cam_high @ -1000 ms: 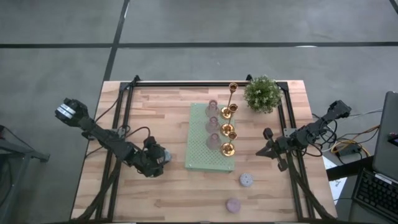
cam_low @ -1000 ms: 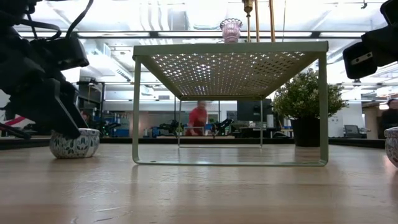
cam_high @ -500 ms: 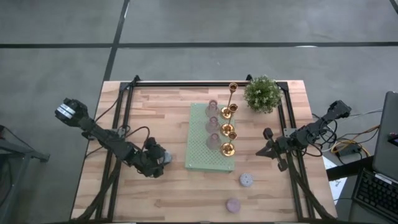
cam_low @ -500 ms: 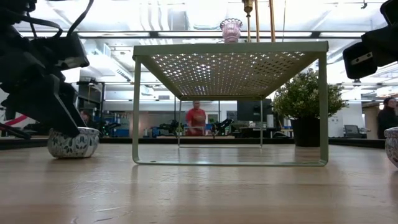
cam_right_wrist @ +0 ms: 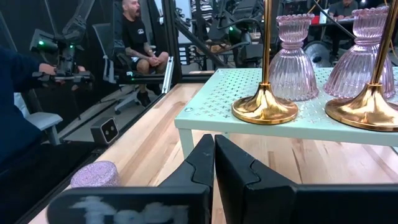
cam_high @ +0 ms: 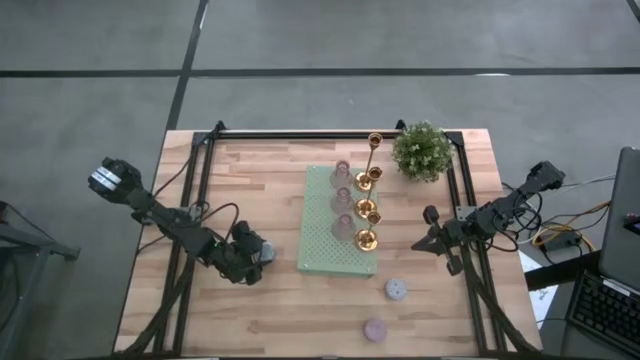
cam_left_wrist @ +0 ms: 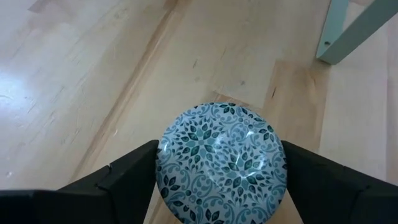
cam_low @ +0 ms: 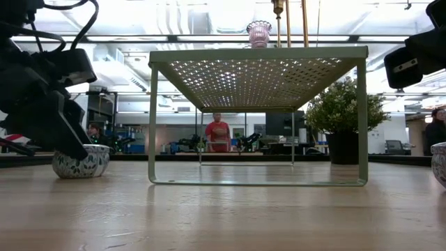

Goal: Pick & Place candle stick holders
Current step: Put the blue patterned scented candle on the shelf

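Item: blue-patterned round holder [cam_left_wrist: 222, 163], on worktop [cam_high: 270, 310] just beside green perforated stand [cam_high: 338, 240], between spread jaws of left gripper [cam_high: 252, 256] (not gripped yet). Likely glazed, rigid, slippery, chip-prone; take across widest sides. Gold holders [cam_high: 366, 238] and pink cups on stand. Right gripper [cam_high: 428, 240] parked at the right-hand edge, jaws clenched, empty.

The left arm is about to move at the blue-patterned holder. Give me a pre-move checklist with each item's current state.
1. Round, blue-and-white leaf-patterned cup-like holder stands upright on the wooden table: ok.
2. Left gripper straddles the holder, jaws open: ok.
3. Fingers clear of the holder's sides: cannot tell.
4. Bare strip on the pale green perforated metal shelf, beside the pink and gold holders: ok.
5. Right gripper shut, waiting right of the shelf: ok.
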Motion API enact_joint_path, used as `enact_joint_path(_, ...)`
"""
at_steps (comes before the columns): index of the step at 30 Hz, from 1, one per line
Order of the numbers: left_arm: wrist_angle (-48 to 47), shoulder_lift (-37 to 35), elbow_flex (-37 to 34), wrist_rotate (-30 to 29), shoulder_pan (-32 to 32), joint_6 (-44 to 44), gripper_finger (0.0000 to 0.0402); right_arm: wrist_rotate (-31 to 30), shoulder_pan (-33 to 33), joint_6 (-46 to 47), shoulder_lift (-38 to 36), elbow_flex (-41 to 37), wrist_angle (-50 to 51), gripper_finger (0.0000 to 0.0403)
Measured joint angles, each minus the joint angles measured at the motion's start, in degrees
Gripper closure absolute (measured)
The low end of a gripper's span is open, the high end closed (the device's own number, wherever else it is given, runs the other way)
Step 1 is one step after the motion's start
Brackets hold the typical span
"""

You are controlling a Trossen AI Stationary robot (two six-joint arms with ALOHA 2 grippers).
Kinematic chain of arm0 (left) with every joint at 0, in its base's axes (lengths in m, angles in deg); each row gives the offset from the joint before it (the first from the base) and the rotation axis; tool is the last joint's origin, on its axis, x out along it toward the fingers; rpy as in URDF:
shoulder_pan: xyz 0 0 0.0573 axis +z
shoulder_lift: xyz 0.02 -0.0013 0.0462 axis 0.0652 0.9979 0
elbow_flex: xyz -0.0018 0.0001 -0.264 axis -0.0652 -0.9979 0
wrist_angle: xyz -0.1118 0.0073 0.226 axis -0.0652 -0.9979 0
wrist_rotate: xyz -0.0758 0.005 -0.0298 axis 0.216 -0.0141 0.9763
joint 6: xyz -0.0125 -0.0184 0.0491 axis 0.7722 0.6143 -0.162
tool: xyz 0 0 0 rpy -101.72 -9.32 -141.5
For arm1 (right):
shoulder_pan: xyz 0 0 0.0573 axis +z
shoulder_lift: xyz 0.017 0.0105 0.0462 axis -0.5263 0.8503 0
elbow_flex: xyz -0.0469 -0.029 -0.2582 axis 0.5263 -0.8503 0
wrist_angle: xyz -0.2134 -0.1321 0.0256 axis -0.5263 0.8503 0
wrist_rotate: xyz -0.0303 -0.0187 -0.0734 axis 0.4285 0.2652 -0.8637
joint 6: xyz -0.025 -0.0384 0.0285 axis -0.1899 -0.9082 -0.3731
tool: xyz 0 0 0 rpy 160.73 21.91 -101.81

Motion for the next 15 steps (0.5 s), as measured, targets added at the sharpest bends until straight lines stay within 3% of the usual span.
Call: enact_joint_path(15, 0.0, 0.0, 0.0, -0.6, 0.0, -3.4, 0.0102, 0.0, 0.0, 0.0, 0.0, 0.0, 0.0, 0.0394)
